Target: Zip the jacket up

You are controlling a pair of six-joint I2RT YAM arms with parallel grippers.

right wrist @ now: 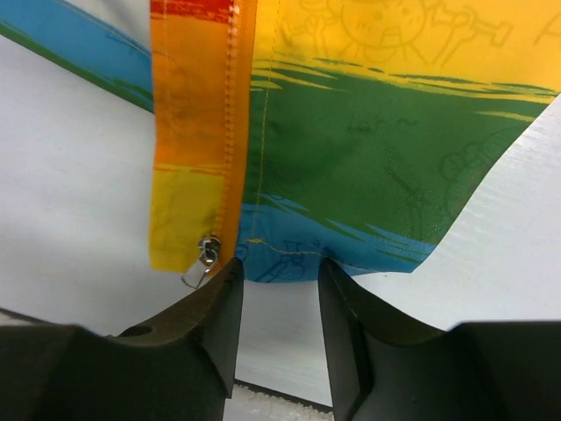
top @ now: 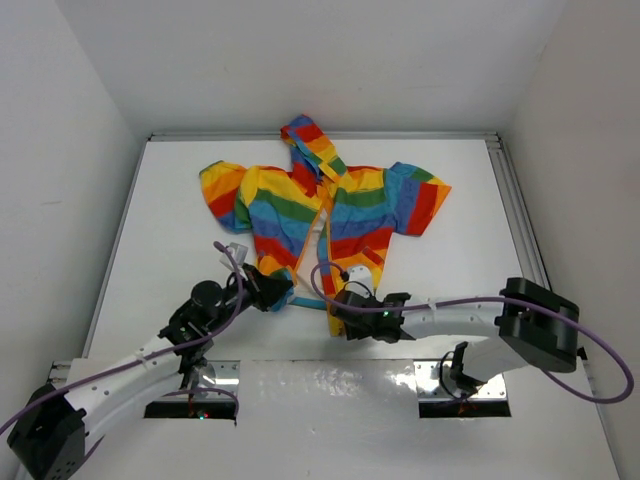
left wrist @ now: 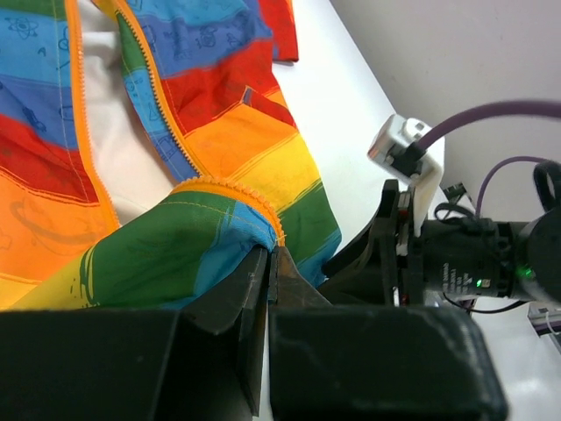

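**Hem pinched on the left, let go on the right**

From above — shows the jacket (top: 330,205) spread on the white table (top: 180,200), hood toward the far wall, front open down the middle with pale lining between the orange edges. Finds both arms reaching to the bottom hem, with the left gripper (top: 278,293) at the hem corner of the panel on the view's left and the right gripper (top: 338,310) at the foot of the other panel, near each other.

From the left wrist: shows the fingers (left wrist: 237,298) clenched on a blue-and-green fold of the hem, just below the orange zipper teeth (left wrist: 230,186), fabric bunched there. Catches the right arm's wrist (left wrist: 456,254) close by.

From the right wrist — shows the fingers (right wrist: 210,324) standing apart, released, gripping nothing. Puts the blue hem edge just beyond the tips and the metal zipper slider (right wrist: 208,253) at the foot of the orange tape, beside the finger on the picture's left.
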